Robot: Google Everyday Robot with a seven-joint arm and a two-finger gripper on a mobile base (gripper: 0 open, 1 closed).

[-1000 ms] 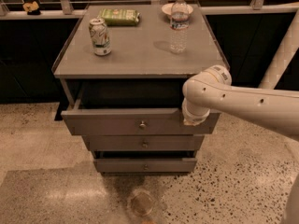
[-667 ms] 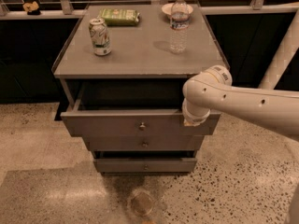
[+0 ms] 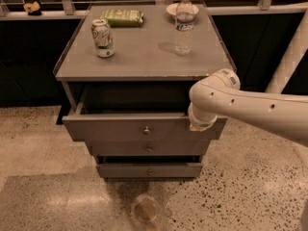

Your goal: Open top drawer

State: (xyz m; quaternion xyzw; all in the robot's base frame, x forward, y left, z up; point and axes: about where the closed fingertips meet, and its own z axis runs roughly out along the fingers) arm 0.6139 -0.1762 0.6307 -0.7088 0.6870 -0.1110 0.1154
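Gripper [image 3: 201, 125] at right end of pulled-out top drawer [image 3: 120, 128]; grip state unclear.

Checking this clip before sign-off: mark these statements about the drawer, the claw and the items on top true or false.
1. The top drawer stands out further than the middle drawer. True.
2. The claw is on the knob. False: it is at the right end of the top drawer's front, and the knob is free.
3. A can stands on the cabinet top. True.
4. The water bottle lies on its side. False: it stands upright.
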